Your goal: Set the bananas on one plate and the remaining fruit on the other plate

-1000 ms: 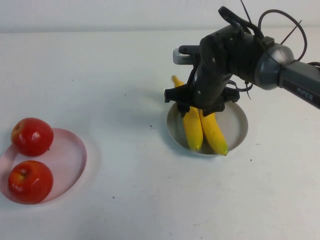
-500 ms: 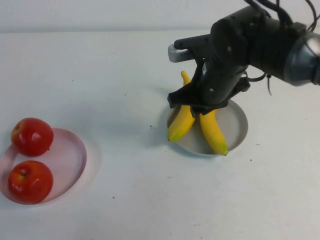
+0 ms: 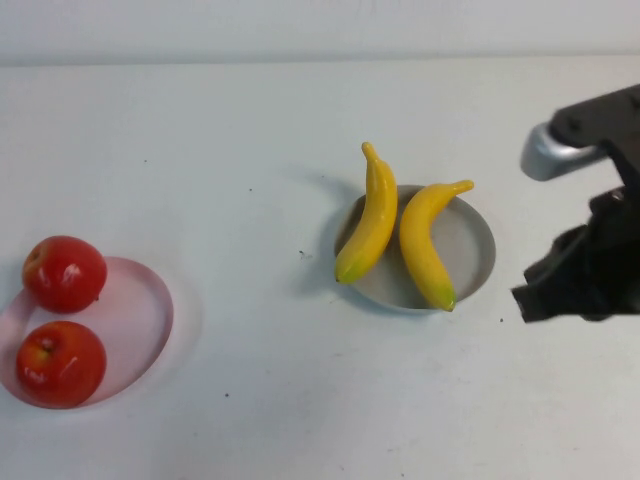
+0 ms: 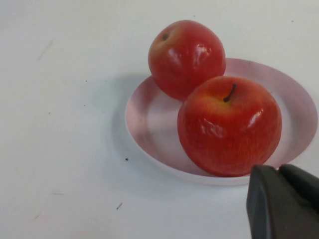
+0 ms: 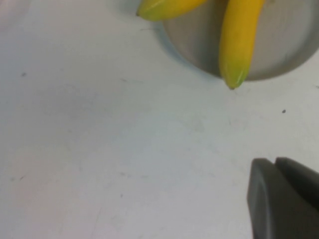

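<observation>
Yellow on grey, red on pink, and the sort looks done. Both bananas [image 3: 378, 215] lie on the grey-blue plate [image 3: 472, 245] right of centre in the high view; the left one overhangs the rim at both ends, its greenish tip poking off the lower-left edge, while its partner [image 3: 424, 240] has its stem past the upper-right edge and its tip at the lower rim. Over at the lower left of that frame, two red apples [image 3: 62, 318] share the pale pink plate [image 3: 140, 310], the upper one [image 3: 64, 272] perched right on the rim.

Right gripper [image 3: 570, 285] hangs at the right edge of the high view, well apart from the grey plate and carrying nothing. Its wrist view shows two dark fingers [image 5: 284, 199] pressed side by side. Left gripper [image 4: 284, 199] is out of the high view, but its wrist camera puts it just beside the pink plate, fingers together and nothing between them.

My call: the step in hand is clearing away. Do it well by lifting straight off, clear of those overhanging bananas and the rim-perched apple, since any could roll off if bumped.
</observation>
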`<state>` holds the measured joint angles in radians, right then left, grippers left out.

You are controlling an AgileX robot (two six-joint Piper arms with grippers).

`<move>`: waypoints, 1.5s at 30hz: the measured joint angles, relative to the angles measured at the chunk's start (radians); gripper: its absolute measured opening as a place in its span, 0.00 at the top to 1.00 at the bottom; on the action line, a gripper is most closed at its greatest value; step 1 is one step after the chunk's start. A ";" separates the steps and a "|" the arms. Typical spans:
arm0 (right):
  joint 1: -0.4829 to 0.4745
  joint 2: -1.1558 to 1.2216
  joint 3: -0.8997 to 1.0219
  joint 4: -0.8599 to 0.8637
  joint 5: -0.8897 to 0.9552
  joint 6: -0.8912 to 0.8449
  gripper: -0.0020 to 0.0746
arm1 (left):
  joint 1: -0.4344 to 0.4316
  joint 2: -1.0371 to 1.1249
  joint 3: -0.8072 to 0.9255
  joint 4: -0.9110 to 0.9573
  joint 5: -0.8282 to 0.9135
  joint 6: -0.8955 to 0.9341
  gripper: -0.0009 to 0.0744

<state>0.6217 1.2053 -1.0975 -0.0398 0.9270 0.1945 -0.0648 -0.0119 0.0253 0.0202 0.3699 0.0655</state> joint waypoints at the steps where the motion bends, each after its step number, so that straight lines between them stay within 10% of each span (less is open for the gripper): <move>1: 0.000 -0.050 0.036 0.020 -0.007 -0.005 0.99 | 0.000 0.000 0.000 0.000 0.000 0.000 0.99; 17: 0.000 -0.470 0.305 0.093 0.111 -0.011 0.99 | 0.000 0.000 0.000 0.000 0.000 0.000 0.99; 23: -0.034 -0.493 0.555 0.028 -0.288 -0.011 0.99 | 0.000 0.000 0.000 0.000 0.000 0.000 0.99; 33: -0.417 -0.775 1.082 0.009 -1.095 -0.011 0.99 | 0.000 0.000 0.000 0.000 0.000 0.000 0.99; 45: -0.550 -1.194 1.123 -0.019 -0.741 -0.013 0.99 | 0.000 0.000 0.000 0.000 0.000 0.000 0.99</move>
<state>0.0713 0.0113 0.0252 -0.0591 0.1860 0.1820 -0.0648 -0.0119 0.0253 0.0202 0.3699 0.0655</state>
